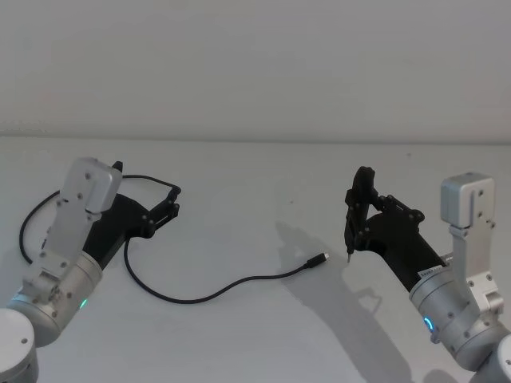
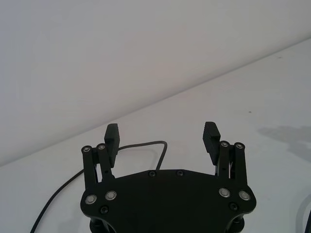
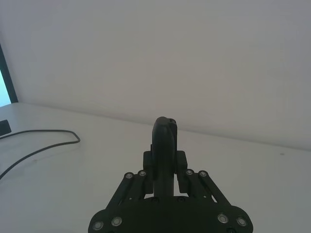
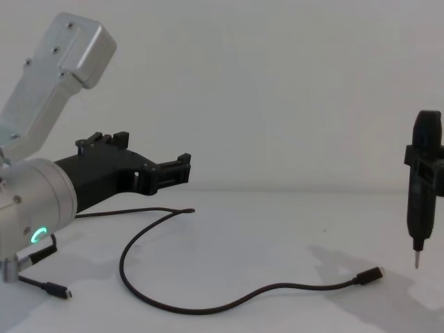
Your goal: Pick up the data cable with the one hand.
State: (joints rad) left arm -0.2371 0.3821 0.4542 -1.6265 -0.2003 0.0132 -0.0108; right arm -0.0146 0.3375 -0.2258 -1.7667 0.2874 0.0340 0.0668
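My left tool (image 1: 176, 200) hangs spread open above the looped far end of the data cable (image 1: 200, 297). The cable lies slack across the white tabletop (image 1: 263, 167). My right tool (image 1: 361, 214) is clamped on a slim pointed black implement (image 1: 350, 239), held upright, its tip just beside the cable's plug (image 1: 319, 258) and apart from it.

Left gripper (image 1: 176, 200) splayed (right gripper (image 1: 358, 209) clamped)
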